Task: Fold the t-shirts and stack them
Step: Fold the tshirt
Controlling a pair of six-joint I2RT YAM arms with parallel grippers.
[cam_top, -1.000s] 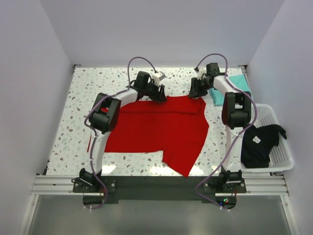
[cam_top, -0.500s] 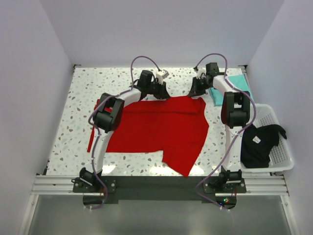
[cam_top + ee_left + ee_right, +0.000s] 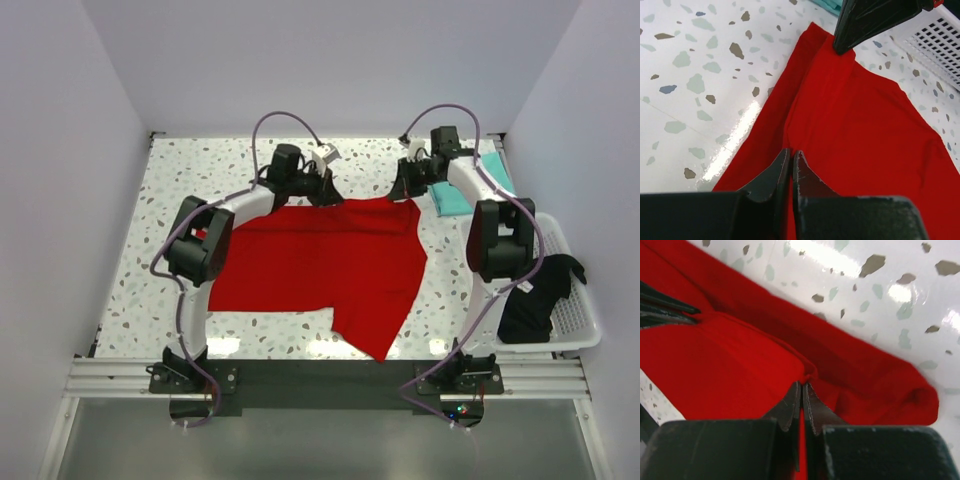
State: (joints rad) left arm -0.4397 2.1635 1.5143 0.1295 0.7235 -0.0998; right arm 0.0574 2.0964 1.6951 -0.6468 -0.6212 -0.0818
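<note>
From above, the red t-shirt (image 3: 320,265) lies spread out on the speckled table (image 3: 180,190), not folded yet, with one flap reaching toward the arm bases. My left gripper (image 3: 322,192) and right gripper (image 3: 405,190) both sit on the shirt's far edge, the left near the middle of that edge and the right at its far right corner. Just beyond that corner lies the mint-teal t-shirt (image 3: 452,198), which looks like a compact folded piece, so I count it as done. The black t-shirt (image 3: 530,300) is a loose heap to the right of the red one, hanging over the rim of the white basket (image 3: 575,320). By my reckoning, one shirt is folded, the red one is at its first fold, and the black one is untouched.

In the left wrist view, the jaws are pressed nearly together on the red shirt's far hem. I think cloth is pinched between them, though the tips hide the actual bite. The right claw shows farther along the same edge, with the basket beyond it.

In the right wrist view, the jaws are closed tight, and red cloth puckers up into the tips, so they have hold of it. A rolled lip of the shirt lies just past them.

Nothing blocks pulling the far edge back over the red shirt. Only the mint-teal shirt sits close to the right claw.
</note>
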